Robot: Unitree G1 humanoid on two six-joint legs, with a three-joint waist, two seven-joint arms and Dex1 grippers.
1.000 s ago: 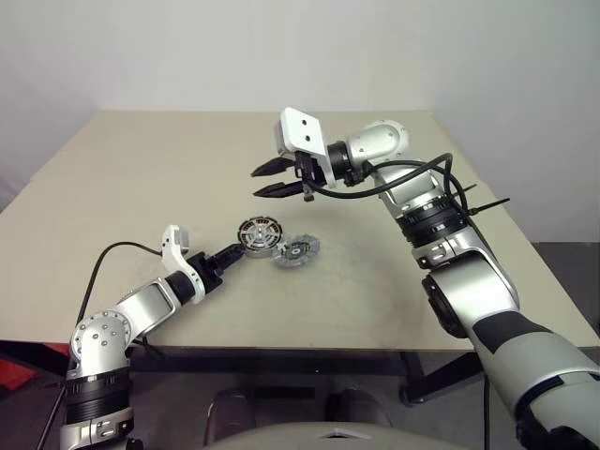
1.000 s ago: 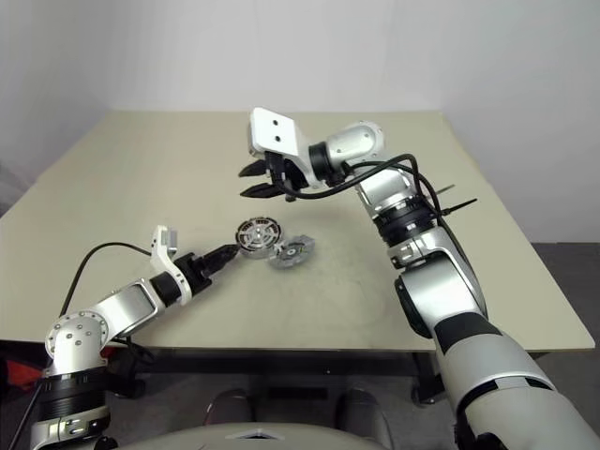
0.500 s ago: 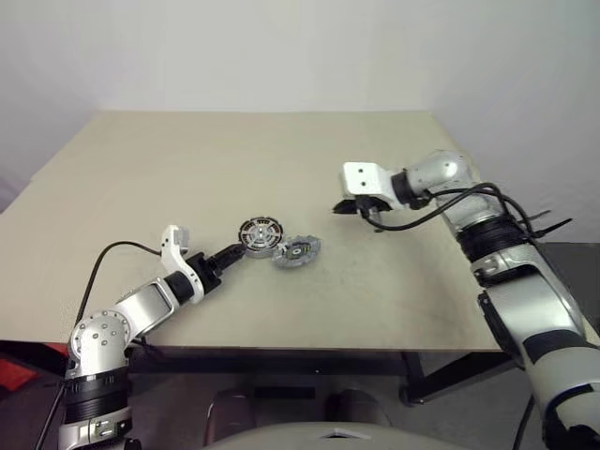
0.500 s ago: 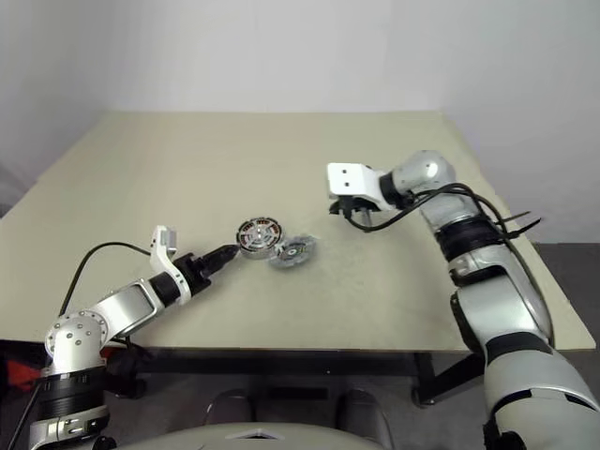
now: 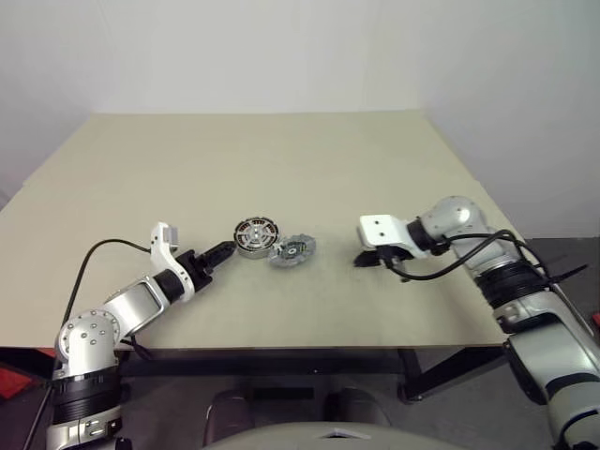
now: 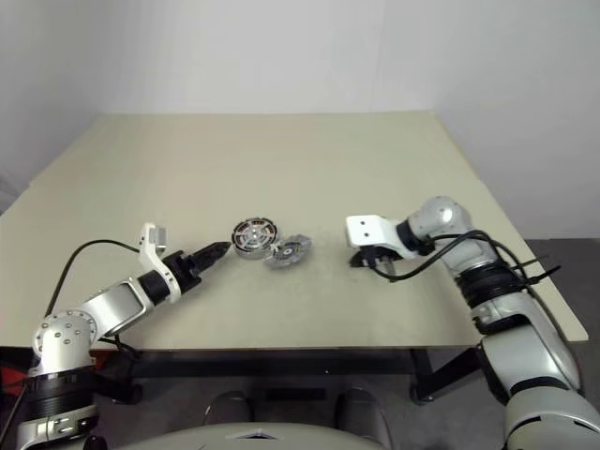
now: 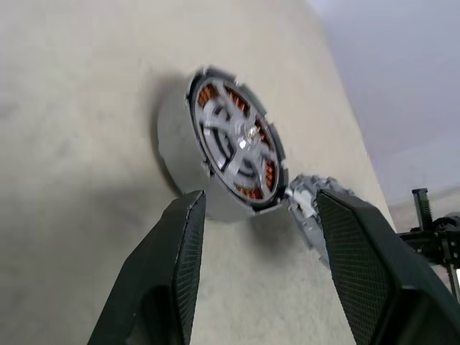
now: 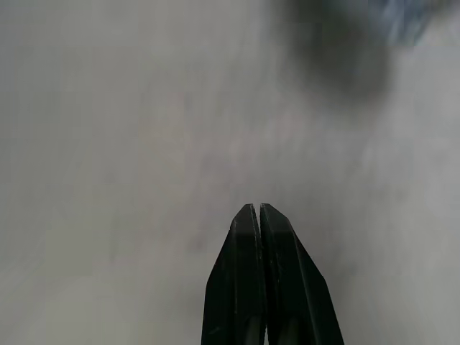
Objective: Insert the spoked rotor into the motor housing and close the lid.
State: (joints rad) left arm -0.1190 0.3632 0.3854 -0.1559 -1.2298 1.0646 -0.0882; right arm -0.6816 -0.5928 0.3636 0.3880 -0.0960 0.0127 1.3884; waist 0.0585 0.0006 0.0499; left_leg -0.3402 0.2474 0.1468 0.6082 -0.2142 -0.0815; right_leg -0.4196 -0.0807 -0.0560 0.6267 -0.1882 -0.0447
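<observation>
Since a second ago, the right gripper [image 5: 362, 262] has been swung down from high above the table [image 5: 281, 159] and out to the right, and its jaws have been closed; the left gripper [image 5: 225, 251] has barely been shifted.

From the head camera, two grippers and two round parts are counted. One motor housing [image 5: 253, 235] is seen lying flat on the table, its ring of copper windings facing up, with the spoked rotor apparently seated in its middle, though that is hard to make out from here. One lid [image 5: 292, 250] lies just beside it to the right, touching or nearly so. The right gripper is held low over bare table, well apart from both parts; its fingers are mostly hidden under the white wrist block.

From the left wrist camera, the two fingers [image 7: 172, 280] are seen parted at a middling width, nothing held, pointing at the housing. The spoked rotor [image 7: 237, 144] is shown inside the winding ring. The lid [image 7: 313, 208] is partly hidden behind one finger.

From the right wrist camera, the fingers [image 8: 248, 280] are pressed together over blurred table.
</observation>
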